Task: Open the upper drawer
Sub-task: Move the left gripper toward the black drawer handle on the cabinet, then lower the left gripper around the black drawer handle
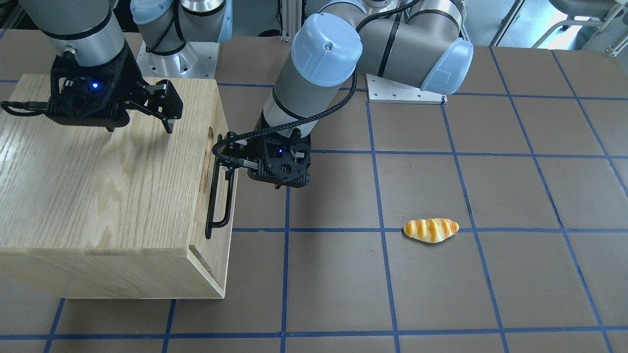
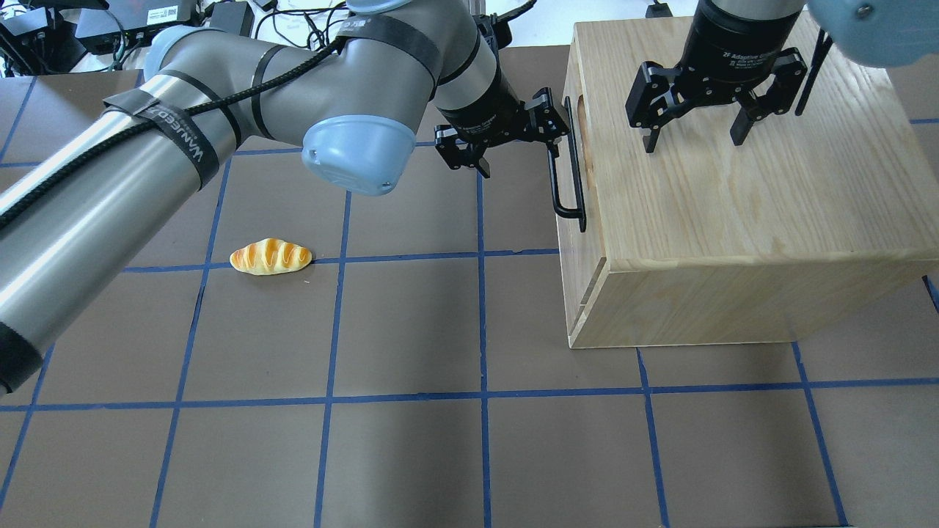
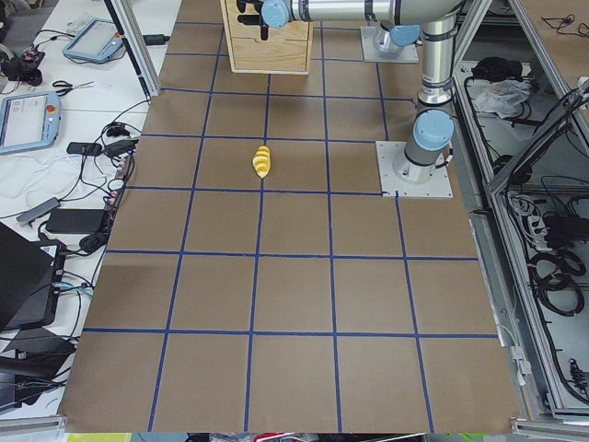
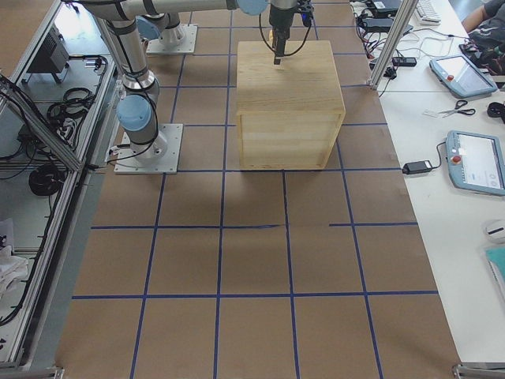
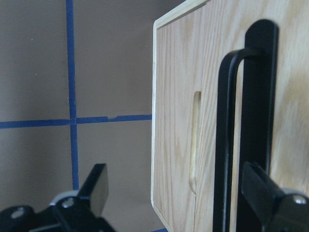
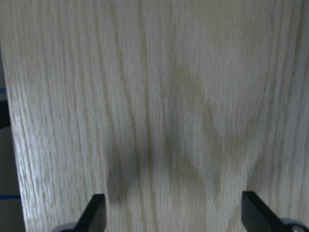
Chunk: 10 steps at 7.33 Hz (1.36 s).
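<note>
The upper drawer [image 5: 174,96] has a light-oak front with an oblong finger slot [image 5: 195,140] and a long black bar handle [image 2: 574,172], also seen in the front view [image 1: 218,196]. Its front looks flush with the oak cabinet [image 2: 733,205]. My left gripper [image 2: 517,150] is open at the handle's far end. In the left wrist view the bar [image 5: 227,145] stands just inside one finger [image 5: 263,193], and the other finger [image 5: 96,188] hangs off the cabinet's edge. My right gripper [image 2: 693,143] is open and empty just above the cabinet top [image 6: 169,96].
A bread roll [image 2: 270,257] lies on the brown gridded table, well left of the cabinet in the overhead view, and also shows in the front view [image 1: 431,229]. The left arm's elbow [image 2: 352,147] hangs over the table beside the cabinet front.
</note>
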Available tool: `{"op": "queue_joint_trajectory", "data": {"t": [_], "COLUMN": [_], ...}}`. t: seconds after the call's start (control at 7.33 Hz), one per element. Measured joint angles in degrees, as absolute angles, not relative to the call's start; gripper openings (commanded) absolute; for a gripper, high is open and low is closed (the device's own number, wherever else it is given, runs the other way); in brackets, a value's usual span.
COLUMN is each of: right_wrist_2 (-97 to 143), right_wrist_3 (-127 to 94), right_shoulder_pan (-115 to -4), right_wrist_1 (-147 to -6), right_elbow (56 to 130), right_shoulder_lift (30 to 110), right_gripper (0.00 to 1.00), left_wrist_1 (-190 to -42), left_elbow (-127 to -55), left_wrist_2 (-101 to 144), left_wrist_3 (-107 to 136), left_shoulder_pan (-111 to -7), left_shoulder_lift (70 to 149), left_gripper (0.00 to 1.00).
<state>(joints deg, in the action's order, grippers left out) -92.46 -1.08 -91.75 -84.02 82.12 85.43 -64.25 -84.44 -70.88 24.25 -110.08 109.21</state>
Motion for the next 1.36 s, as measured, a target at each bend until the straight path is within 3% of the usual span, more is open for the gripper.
{"op": "queue_joint_trajectory", "data": {"t": [1.36], "right_wrist_2": [-92.46], "right_wrist_3": [-1.12], "right_shoulder_pan": [-91.74], "right_wrist_1": [-84.02], "right_elbow": [82.09], "right_shoulder_lift": [85.43], "right_gripper": [1.00], "left_wrist_1": [-64.25], "left_elbow": [-85.42], "left_wrist_2": [-68.58], "left_wrist_3": [23.42], "left_shoulder_pan": [-110.21], "left_shoulder_lift": [110.63], "left_gripper": [1.00]}}
